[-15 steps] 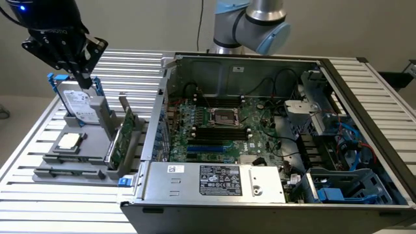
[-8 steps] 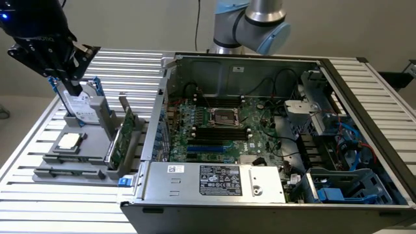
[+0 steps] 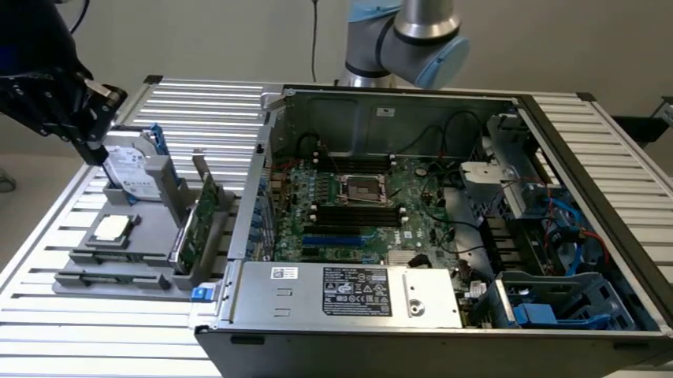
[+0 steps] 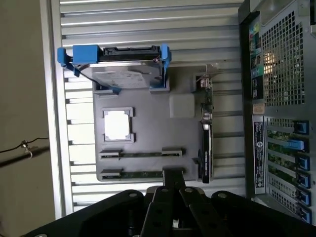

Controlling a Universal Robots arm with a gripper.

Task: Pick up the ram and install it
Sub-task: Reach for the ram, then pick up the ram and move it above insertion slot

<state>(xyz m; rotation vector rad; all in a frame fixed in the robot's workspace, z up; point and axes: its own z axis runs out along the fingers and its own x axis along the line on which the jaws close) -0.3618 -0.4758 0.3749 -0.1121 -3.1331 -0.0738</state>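
Slatted metal table (image 3: 210, 102), grey tray (image 4: 148, 123) set beside the open computer case (image 3: 399, 102) for short reaches. Ram (image 4: 140, 174) seemingly edge-up in a tray slot, exposed for pinching. Claw (image 4: 173, 178) above the tray, fully closed, holding nothing.

Slatted metal table (image 3: 604, 150), grey parts tray (image 3: 147, 224) on it, open computer case (image 3: 347, 110) beside the tray
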